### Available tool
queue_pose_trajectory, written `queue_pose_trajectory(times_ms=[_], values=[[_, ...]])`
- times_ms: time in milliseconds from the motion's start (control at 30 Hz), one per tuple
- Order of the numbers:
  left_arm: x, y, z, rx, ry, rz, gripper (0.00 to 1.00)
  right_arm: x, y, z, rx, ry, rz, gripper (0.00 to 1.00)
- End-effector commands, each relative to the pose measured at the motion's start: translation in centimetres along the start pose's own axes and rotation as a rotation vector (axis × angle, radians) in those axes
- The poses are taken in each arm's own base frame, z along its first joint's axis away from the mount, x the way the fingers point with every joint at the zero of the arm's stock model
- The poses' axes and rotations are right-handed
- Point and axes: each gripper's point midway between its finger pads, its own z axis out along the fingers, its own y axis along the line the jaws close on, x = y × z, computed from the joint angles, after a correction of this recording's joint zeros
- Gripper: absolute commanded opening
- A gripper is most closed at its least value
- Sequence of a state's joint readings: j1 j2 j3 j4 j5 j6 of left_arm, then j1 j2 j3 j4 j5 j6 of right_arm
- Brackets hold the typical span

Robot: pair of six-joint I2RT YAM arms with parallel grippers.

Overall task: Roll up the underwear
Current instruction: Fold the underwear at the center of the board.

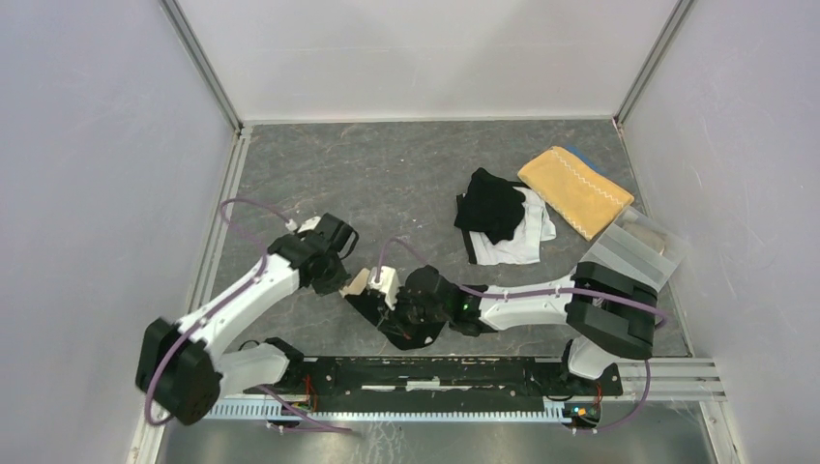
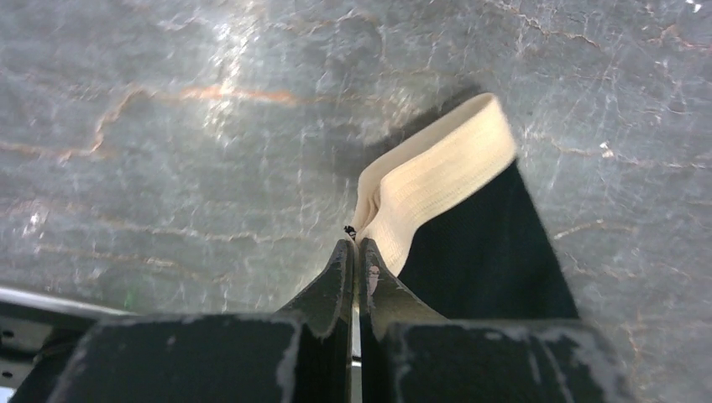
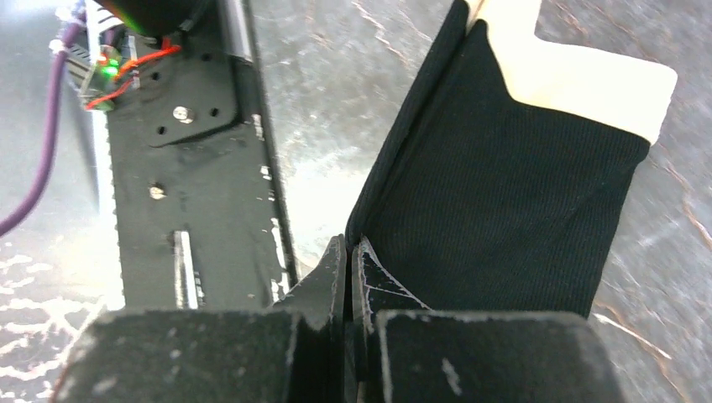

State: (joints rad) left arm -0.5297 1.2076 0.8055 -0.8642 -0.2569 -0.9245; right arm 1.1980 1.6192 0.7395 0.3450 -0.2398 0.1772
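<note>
A black underwear with a beige waistband (image 1: 385, 311) is stretched between my two grippers near the front middle of the table. My left gripper (image 2: 354, 245) is shut on the corner of the beige waistband (image 2: 437, 168); the black cloth (image 2: 483, 252) runs off to its right. My right gripper (image 3: 348, 243) is shut on the edge of the black cloth (image 3: 504, 193), and the waistband (image 3: 588, 80) lies at the cloth's far end. In the top view the left gripper (image 1: 352, 280) and right gripper (image 1: 404, 311) sit close together. More underwear, black (image 1: 491, 205) over white (image 1: 527, 240), lies piled further back.
A mustard-yellow towel (image 1: 575, 188) lies at the back right, with a clear plastic tray (image 1: 638, 246) beside the right wall. The black base rail (image 1: 435, 372) runs along the near edge, close below the right gripper. White walls enclose the table.
</note>
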Motion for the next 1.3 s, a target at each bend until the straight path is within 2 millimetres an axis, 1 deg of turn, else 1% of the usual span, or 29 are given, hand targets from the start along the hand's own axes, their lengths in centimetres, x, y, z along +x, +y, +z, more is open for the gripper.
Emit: queue_pose_trajectory(times_ms=[0,67,133,200,333,467,667,733,867,1067,1267], values=[[-2.2,2.4,-2.8,-0.005,-0.165,-0.166,0.02,-1.5,4.3,-0.4,-0.094,0.005,-0.079,0.00],[-2.6,2.3,-4.3,0.068,-0.201,-0.210,0.02,-2.5,5.2,-0.6,-0.110,-0.011,-0.098,0.00],[-3.0,1.9,-4.8,0.112,-0.226,-0.225,0.02,-2.8,5.3,-0.8,-0.109,-0.018,-0.093,0.00],[-3.4,1.8,-5.0,0.114,-0.243,-0.227,0.02,-2.8,5.1,-0.8,-0.106,-0.004,-0.090,0.00],[-3.7,1.5,-4.4,0.069,-0.225,-0.164,0.02,-2.4,5.0,-0.6,-0.118,0.004,-0.052,0.00],[-4.1,1.2,-3.7,0.033,-0.221,-0.129,0.02,-1.8,4.3,-0.5,-0.135,0.001,0.012,0.00],[-4.5,0.5,-2.9,0.029,-0.223,-0.114,0.02,-1.4,3.4,-0.7,-0.158,-0.013,0.079,0.00],[-4.6,0.3,-2.5,0.022,-0.218,-0.104,0.02,-1.0,3.0,-0.8,-0.161,-0.011,0.104,0.00],[-4.7,-0.1,-2.0,0.014,-0.212,-0.090,0.02,-0.1,1.9,-0.8,-0.138,-0.005,0.134,0.00],[-5.1,-0.7,-1.2,0.004,-0.211,-0.082,0.02,1.7,-0.5,-0.8,-0.050,0.021,0.142,0.00],[-5.1,-1.3,0.0,-0.014,-0.194,-0.071,0.02,2.6,-2.4,-0.6,-0.004,0.038,0.148,0.00]])
